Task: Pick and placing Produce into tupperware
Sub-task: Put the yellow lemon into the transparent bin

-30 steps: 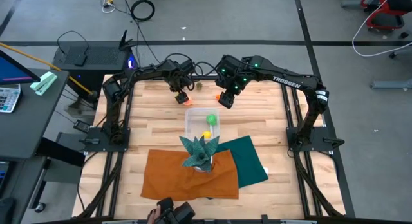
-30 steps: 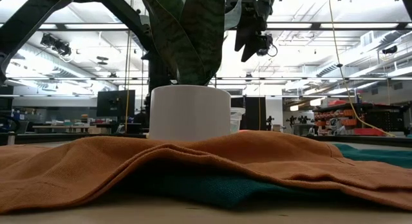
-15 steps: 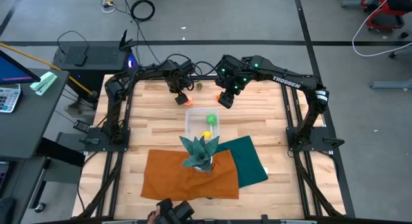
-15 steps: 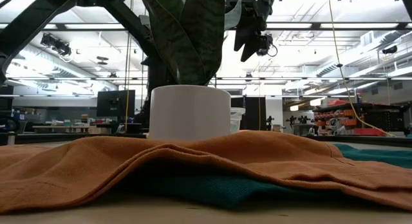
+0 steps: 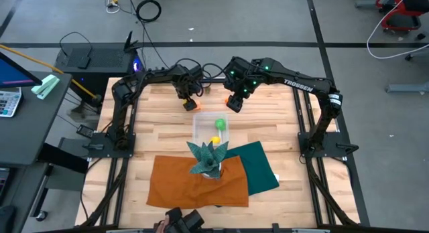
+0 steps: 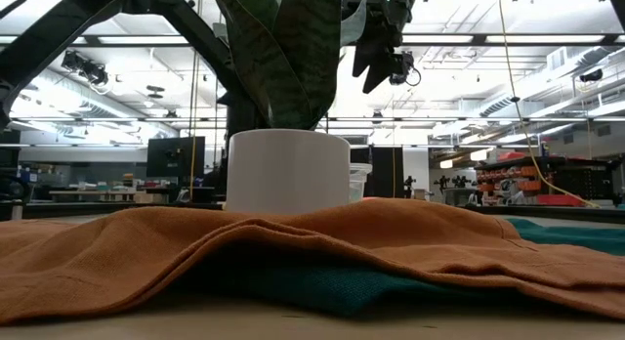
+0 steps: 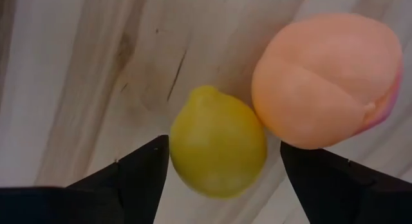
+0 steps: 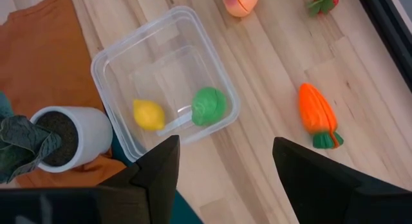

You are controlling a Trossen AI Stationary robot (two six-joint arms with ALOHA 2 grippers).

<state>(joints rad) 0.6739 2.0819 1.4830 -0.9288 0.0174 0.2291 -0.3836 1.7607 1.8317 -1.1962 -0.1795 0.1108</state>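
On the bare wood, a yellow lemon [image 7: 217, 141] lies against a peach [image 7: 325, 79]. My left gripper [image 7: 222, 169] [image 5: 190, 99] points down, open, with one finger on each side of the lemon. The clear tupperware [image 8: 116, 50] [image 5: 211, 129] holds another yellow lemon [image 8: 149, 114] and a green piece [image 8: 208, 105]. An orange carrot [image 8: 318, 116] lies on the table beside the tupperware. My right gripper [image 8: 225, 166] [image 5: 234, 103] hangs open, high above the tupperware's far edge. My left gripper comes at the lemon from above, and the lemon rests on the table. One fingertip [image 7: 158, 161] stands right at the lemon's side [image 7: 175, 147]; I cannot tell whether it touches. A gap shows between the other fingertip and the lemon.
A teal spiky plant in a white pot [image 5: 208, 161] [image 6: 288, 169] stands on an orange cloth [image 5: 198, 181] just near of the tupperware. A teal cloth [image 5: 260, 167] lies to the right of the plant. A red and green piece [image 8: 324, 0] lies farther off.
My left gripper has sunk a little toward the table; its fingers stay apart.
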